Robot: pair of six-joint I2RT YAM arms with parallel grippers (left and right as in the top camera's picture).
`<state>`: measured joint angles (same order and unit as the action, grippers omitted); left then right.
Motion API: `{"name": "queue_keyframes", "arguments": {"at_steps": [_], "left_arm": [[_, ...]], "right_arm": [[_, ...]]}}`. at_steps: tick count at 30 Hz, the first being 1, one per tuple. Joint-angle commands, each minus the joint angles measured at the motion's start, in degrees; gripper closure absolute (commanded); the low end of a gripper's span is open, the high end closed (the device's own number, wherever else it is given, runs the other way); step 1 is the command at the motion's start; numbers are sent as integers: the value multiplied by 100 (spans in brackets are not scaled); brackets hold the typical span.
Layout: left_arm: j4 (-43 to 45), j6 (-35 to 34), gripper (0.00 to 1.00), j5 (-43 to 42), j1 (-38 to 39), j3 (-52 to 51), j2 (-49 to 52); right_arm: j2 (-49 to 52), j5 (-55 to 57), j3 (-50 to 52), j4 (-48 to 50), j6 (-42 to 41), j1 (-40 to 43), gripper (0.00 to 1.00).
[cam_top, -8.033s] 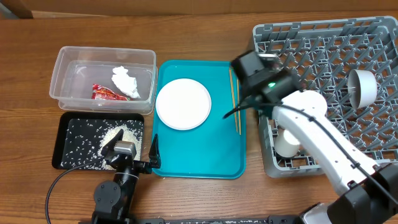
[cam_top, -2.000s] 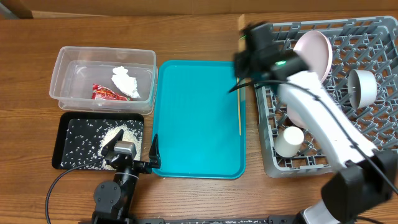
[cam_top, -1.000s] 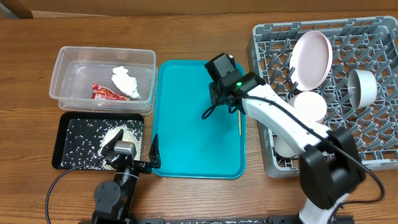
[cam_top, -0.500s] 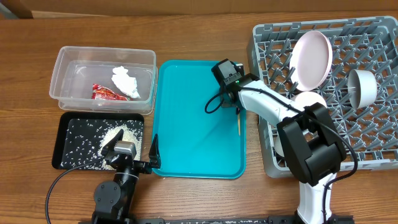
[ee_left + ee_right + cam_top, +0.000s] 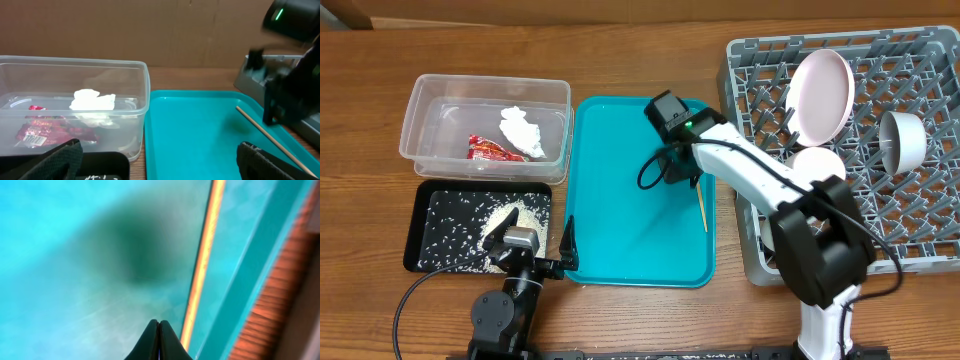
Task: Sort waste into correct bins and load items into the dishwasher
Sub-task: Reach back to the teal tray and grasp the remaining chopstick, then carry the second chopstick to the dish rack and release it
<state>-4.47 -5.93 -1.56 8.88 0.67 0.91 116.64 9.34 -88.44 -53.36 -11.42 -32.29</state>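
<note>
A thin wooden chopstick (image 5: 701, 206) lies on the teal tray (image 5: 620, 250) near its right rim; it also shows in the right wrist view (image 5: 201, 280) and the left wrist view (image 5: 270, 140). My right gripper (image 5: 684, 174) (image 5: 159, 339) is shut and empty, low over the tray just left of the chopstick. The white plate (image 5: 820, 92) stands on edge in the grey dish rack (image 5: 920, 245), with a white bowl (image 5: 817, 165) and another bowl (image 5: 903, 140). The red wrapper (image 5: 490, 150) and tissue wad (image 5: 523, 132) lie in the clear tub (image 5: 420, 150). Rice (image 5: 505, 218) lies in the black tray (image 5: 420, 245). My left gripper (image 5: 535, 262) (image 5: 160, 165) is open and empty.
The tub and black tray stand left of the teal tray, the rack right of it. The right arm spans from the table's front over the rack's left side and hides what is under it. The left arm rests at the front edge.
The plate went from the teal tray into the rack. The right arm came back over the tray and dropped beside the chopstick, which has shifted a little. The left arm has not moved.
</note>
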Motion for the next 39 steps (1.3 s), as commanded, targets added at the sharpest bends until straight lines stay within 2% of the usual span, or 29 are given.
{"name": "queue_keyframes", "arguments": {"at_steps": [1, 5, 9, 14, 18, 20, 21, 23, 28, 33, 39], "left_arm": [[22, 61, 0, -83, -39, -39, -59], [22, 61, 0, -83, -39, -39, -59], [22, 61, 0, -83, -39, -39, -59], [22, 61, 0, -83, -39, -39, -59], [22, 61, 0, -83, -39, -39, -59], [22, 61, 0, -83, -39, -39, -59], [22, 61, 0, -83, -39, -39, -59], [22, 61, 0, -83, -39, -39, -59], [22, 61, 0, -83, -39, -39, -59], [22, 61, 0, -83, -39, -39, -59], [22, 61, 0, -83, -39, -39, -59]], "right_arm": [[-1143, -173, -422, 31, 35, 243, 96], [-1491, -328, -422, 11, 109, 544, 96], [-1325, -739, -188, -170, 426, 566, 76], [-960, -487, 468, 201, 442, 356, 56], [-610, -492, 920, 782, 439, 343, 48], [-424, -494, 1027, 949, 442, 393, 47], [-339, -494, 1060, 1001, 439, 415, 47], [28, -498, 1093, 1049, 442, 461, 56], [186, -511, 1082, 990, 470, 431, 96], [-116, -525, 774, 634, 151, 398, 96], [-1207, -470, 44, 293, 109, 592, 96]]}}
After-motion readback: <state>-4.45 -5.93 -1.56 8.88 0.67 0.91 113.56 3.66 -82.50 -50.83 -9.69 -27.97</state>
